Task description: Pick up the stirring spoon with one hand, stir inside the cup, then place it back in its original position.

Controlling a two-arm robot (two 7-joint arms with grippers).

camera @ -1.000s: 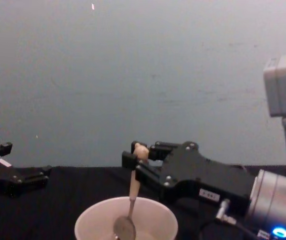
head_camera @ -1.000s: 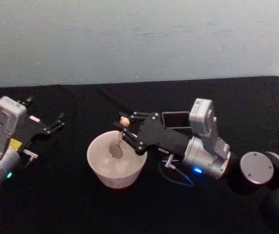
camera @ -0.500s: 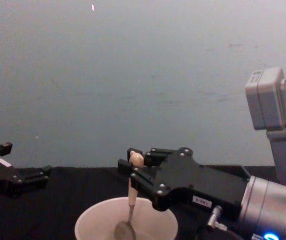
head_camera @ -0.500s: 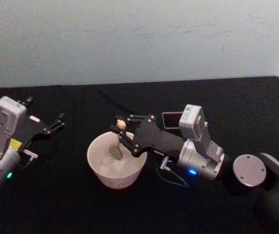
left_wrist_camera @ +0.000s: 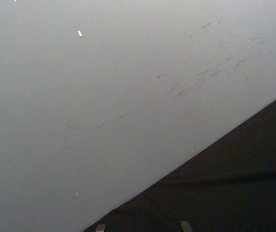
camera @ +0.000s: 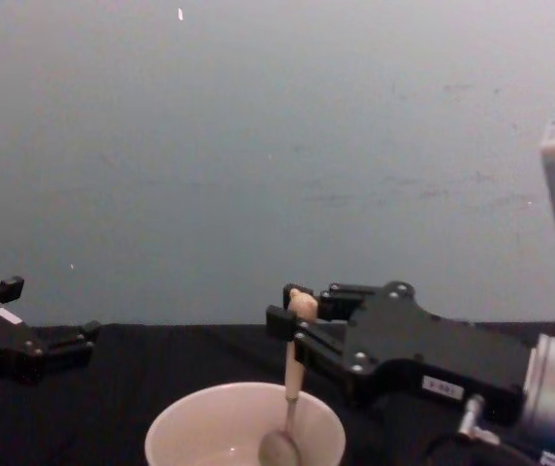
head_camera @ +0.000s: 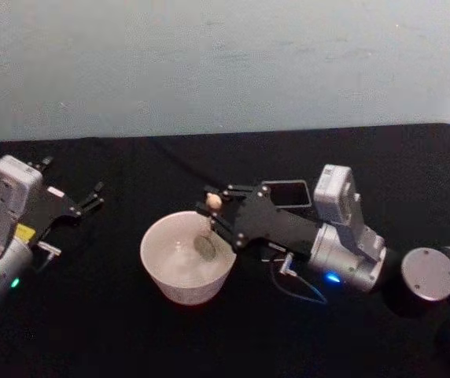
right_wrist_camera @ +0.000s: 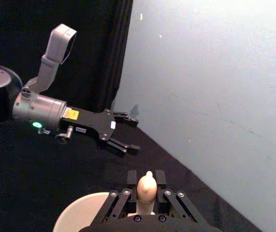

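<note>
The cream-white cup (head_camera: 186, 256) (camera: 244, 430) (right_wrist_camera: 80, 216) stands on the black table near its middle. My right gripper (head_camera: 215, 213) (camera: 292, 325) (right_wrist_camera: 147, 186) is shut on the stirring spoon (head_camera: 208, 230) (camera: 291, 388), holding its beige handle upright over the cup's right side. The metal bowl of the spoon (camera: 279, 448) hangs inside the cup. The dark grey holder (head_camera: 286, 194) stands just behind the right gripper. My left gripper (head_camera: 91, 198) (camera: 69, 342) (right_wrist_camera: 126, 130) rests open at the table's left, well apart from the cup.
A black cloth covers the table (head_camera: 225, 331), with a pale wall (head_camera: 225, 63) behind it. A round silver joint cap (head_camera: 428, 273) of the right arm sits at the right. A thin cable (head_camera: 300, 287) loops under the right wrist.
The right gripper has carried the spoon from the cup's middle toward its right side, still inside the rim. The left arm has not moved.
</note>
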